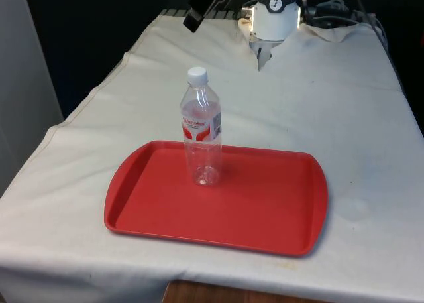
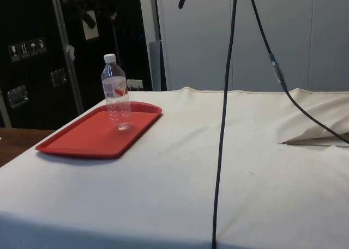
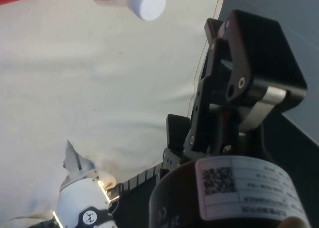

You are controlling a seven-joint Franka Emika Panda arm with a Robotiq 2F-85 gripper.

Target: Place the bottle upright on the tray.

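The bottle (image 1: 201, 127) stands upright on the tray (image 1: 265, 210), in the half towards the front view's left and close to the tray's far rim. My pincer (image 1: 194, 19) is well apart from it. In the front view a black part hangs high above the far end of the bench (image 1: 331, 104), beyond the bottle and a little to the front view's left of it; I take that for the pincer, though little of it shows. It touches nothing, and it is open.

In the wrist view the bottle's cap (image 3: 147, 2) shows from above, with bare cloth between it and the pincer's black housing (image 3: 234, 88).

The bottle is clear, thin plastic, tall and slim, and looks empty. It has a ribbed lower body, a narrower shoulder, a white screw cap and a red-and-white label round its middle. The tray is red plastic, smooth and slightly glossy. It is a shallow rectangle with rounded corners and a low raised rim. A white cloth covers the bench, matte and faintly creased, and hangs over the edges. In the side view the bottle (image 2: 116, 93) stands near the tray's (image 2: 82, 140) right-hand long side, and a thin dark cable (image 2: 222, 123) hangs down in front of the bench.
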